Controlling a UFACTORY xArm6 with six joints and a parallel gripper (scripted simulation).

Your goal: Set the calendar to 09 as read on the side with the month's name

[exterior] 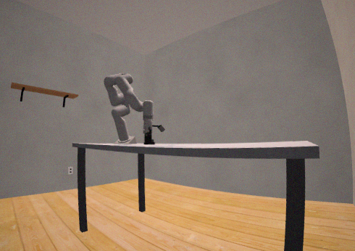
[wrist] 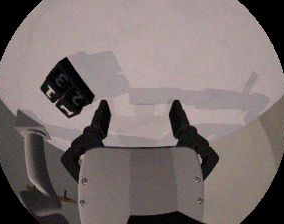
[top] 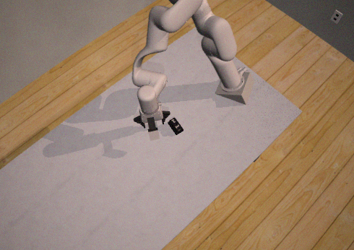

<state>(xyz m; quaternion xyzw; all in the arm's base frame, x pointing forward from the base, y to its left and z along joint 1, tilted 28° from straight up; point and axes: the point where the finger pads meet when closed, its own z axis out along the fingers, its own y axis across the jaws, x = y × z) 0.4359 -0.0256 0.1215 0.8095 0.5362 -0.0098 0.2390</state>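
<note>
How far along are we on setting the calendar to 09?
Early. The calendar sits flat on the table, both cubes side by side in it; some digits readable in the wrist view. The gripper is open and empty, low beside it. Left: check the digits, turn cubes as needed, release.

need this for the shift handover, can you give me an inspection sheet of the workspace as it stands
surface: pale grey table top on dark legs.
job's things: small black calendar tray with two cubes lies on the table beside the gripper; some digits readable in the wrist view.
clutter: nothing seen.
grippers: black two-finger gripper open, holding nothing, low over the table, with the tray off to one side of its fingers.
cables: nothing seen.
surroundings: wooden plank floor, grey walls, wall socket, wooden wall shelf.
</note>
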